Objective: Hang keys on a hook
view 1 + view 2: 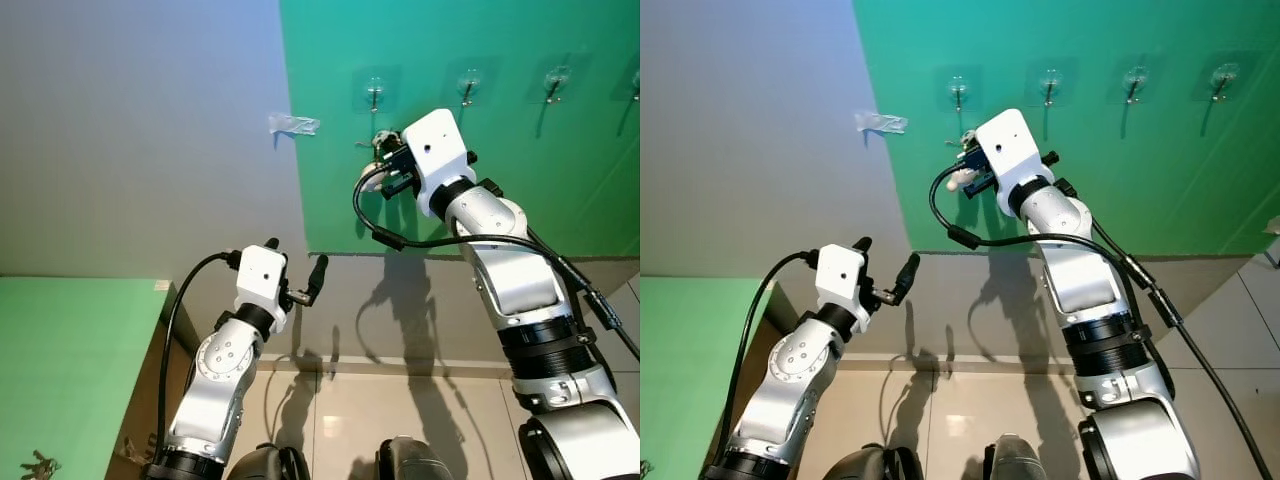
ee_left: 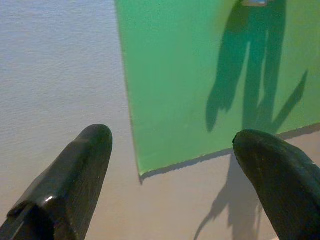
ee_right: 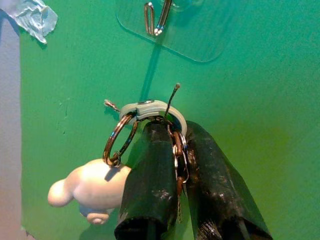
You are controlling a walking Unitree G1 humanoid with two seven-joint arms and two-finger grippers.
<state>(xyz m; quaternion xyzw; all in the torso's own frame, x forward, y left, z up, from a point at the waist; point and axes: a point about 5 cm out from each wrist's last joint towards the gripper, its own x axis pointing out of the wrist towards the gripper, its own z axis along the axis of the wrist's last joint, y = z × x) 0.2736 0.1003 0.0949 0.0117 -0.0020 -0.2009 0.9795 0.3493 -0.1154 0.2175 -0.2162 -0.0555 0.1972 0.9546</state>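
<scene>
Right gripper [image 3: 172, 150] raised against the green wall panel [image 1: 500, 150], fingers pinched together on the keys [image 3: 150, 112], holding their ring and pale figurine charm [image 3: 90, 187] just below the leftmost clear adhesive hook [image 3: 157, 20], not yet on it. Left gripper [image 1: 295, 270] lower down, near the wall, fingers spread apart, holding nothing.

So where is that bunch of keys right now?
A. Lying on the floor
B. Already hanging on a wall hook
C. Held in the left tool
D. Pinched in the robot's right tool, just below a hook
D: the right tool is shut on the keys, just under the leftmost hook, not yet on it.
</scene>
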